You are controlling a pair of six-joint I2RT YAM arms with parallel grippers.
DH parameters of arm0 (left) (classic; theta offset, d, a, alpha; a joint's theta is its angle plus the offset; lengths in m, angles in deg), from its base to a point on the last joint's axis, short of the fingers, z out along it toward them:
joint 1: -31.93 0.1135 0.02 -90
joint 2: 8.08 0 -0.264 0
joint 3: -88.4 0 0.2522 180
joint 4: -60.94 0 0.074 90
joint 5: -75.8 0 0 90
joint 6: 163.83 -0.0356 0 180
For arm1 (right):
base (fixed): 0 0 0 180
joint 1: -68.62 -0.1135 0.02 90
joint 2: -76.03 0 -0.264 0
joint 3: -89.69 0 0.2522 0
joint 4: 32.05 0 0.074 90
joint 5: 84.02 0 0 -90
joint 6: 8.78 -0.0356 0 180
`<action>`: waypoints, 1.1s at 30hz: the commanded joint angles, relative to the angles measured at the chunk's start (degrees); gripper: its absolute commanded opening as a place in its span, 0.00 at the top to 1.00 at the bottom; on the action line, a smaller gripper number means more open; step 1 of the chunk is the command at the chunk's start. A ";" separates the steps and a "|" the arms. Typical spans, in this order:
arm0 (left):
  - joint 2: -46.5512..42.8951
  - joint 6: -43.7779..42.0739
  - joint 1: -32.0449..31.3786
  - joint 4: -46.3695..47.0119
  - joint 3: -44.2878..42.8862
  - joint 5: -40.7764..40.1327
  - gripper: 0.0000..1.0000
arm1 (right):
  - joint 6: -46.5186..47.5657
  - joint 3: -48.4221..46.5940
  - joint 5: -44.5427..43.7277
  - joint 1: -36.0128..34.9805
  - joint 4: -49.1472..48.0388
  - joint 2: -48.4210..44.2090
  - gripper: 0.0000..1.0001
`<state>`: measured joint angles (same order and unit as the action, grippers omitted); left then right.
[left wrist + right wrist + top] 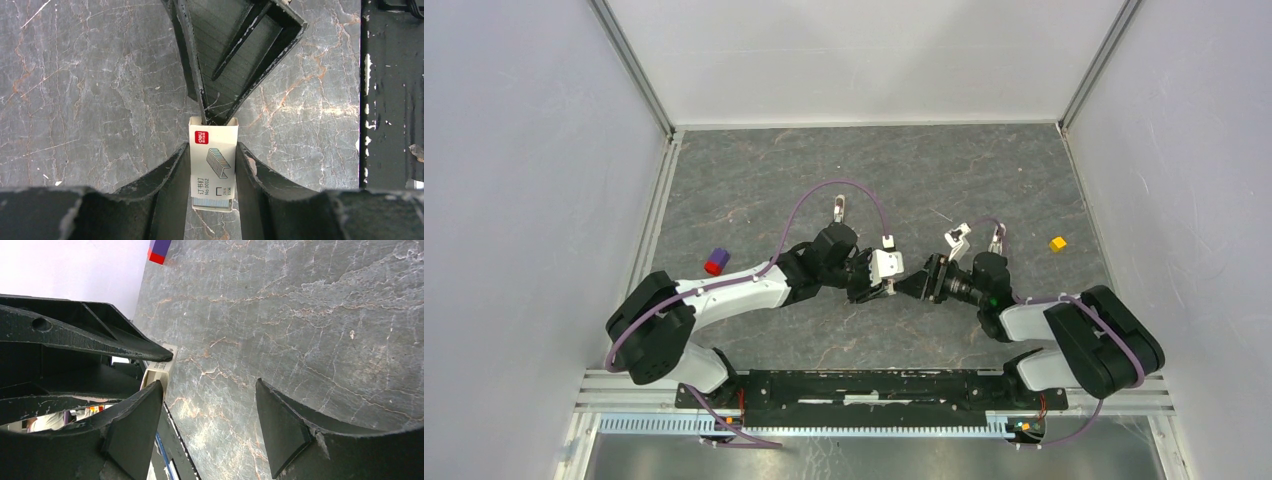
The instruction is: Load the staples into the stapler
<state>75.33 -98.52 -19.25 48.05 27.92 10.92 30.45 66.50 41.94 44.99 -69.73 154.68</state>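
Your left gripper (213, 148) is clamped on the tiny flat white cardboard staple box (212, 167) with red-and-dark print, at mid-table over the grey marbled tabletop (75, 100). Just to its right, your right gripper (209, 390) stands with fingers spread, grasping nothing; one fingertip (202, 107) sits at the box's open end, contact not confirmable. Farther back: a small purple-and-red block (715, 263) at left, a small yellow cube (1057, 243) at right

Grey veined stone-look tabletop (754, 190), plain white walls (524, 150) on three sides, aluminium corner rails (634, 65).
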 commanded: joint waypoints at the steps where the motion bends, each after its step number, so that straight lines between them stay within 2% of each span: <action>1: -1.63 -1.76 0.03 2.90 -1.29 2.77 0.56 | -1.02 -1.89 -0.48 -0.83 -4.31 1.17 0.26; 19: -1.37 -3.84 0.01 3.68 -0.13 2.88 0.56 | -3.86 -3.11 0.33 -2.33 -8.57 4.31 0.31; 22: -0.52 -5.02 0.03 1.68 -0.46 0.84 0.57 | -2.48 -3.22 0.09 -2.13 -6.19 2.57 0.32; 27: -0.02 -6.07 0.04 -0.54 -0.50 -1.27 0.58 | 2.85 -2.94 -2.11 -0.34 3.53 -1.90 0.31; 33: 0.52 -7.21 0.08 -2.83 -0.48 -2.93 0.58 | 2.93 -2.46 -0.49 1.29 2.33 -4.21 0.30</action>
<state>75.49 -102.11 -19.19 46.34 27.95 9.37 31.63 64.90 40.96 45.79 -66.58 151.77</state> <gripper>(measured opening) 0.434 0.690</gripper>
